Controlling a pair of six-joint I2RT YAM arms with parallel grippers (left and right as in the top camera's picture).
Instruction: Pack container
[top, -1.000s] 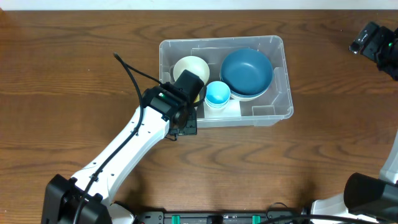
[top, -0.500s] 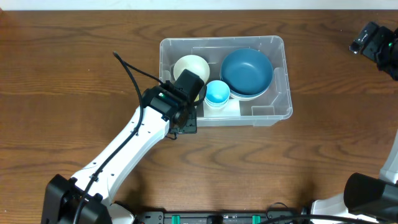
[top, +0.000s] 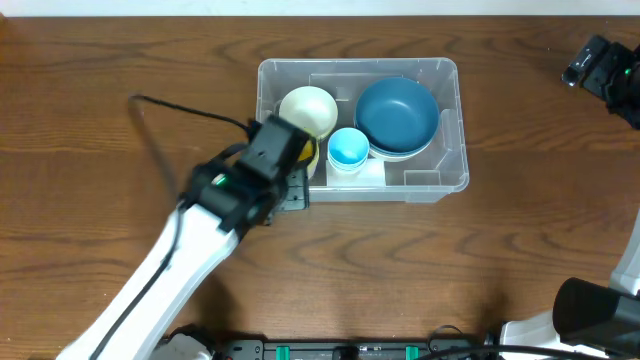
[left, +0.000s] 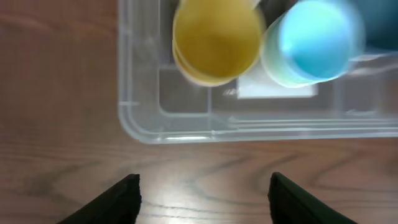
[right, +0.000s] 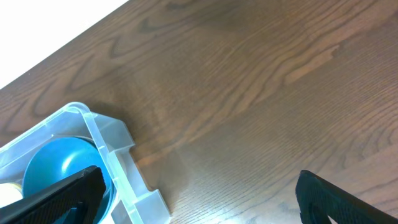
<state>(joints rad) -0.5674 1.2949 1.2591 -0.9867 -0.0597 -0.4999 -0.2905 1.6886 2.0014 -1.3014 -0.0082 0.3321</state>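
- The large clear plastic rectangular container sits at the centre of the brown wooden bench.
- The left claw hangs wide open and empty, just outside the container's near-left corner.
- The right claw gapes wide and empty, far right.

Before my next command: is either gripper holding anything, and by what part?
Nothing held: left gripper and right gripper are both open, empty.

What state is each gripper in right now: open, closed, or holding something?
Left gripper: open, holding nothing.
Right gripper: open, holding nothing.
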